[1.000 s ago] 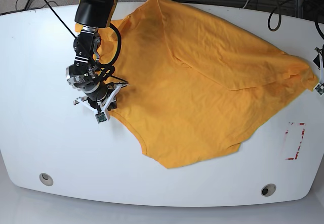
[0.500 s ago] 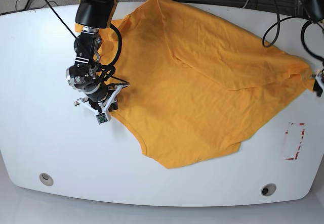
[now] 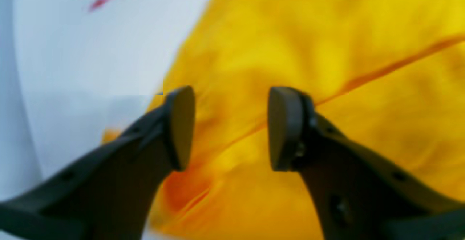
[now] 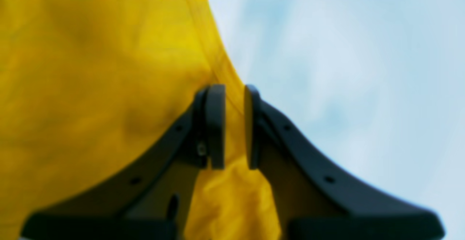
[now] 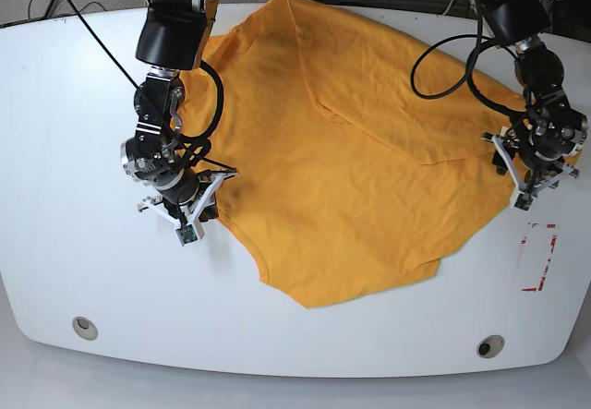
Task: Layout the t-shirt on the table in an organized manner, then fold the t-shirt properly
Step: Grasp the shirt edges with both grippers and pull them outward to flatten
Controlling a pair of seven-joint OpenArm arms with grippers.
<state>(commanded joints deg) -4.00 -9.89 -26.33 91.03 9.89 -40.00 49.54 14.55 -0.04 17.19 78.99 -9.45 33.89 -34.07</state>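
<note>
While nipping t-shirt hem, right hand near-closed.

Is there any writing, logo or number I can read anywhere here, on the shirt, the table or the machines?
None can be read.
t-shirt: plain orange on the side showing, no lettering visible.
table: only a red-and-white tape rectangle, no words.
Both wrist views are too blurred to show text.

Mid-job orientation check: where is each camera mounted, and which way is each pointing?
Base: overhead, looking down on the glossy white table; both arms show.
Left wrist: behind the left gripper, jaws apart above the orange-yellow cotton t-shirt.
Right wrist: behind the right gripper, nearly closed on the shirt's edge.
Shared: shirt and table appear in all views.
</note>
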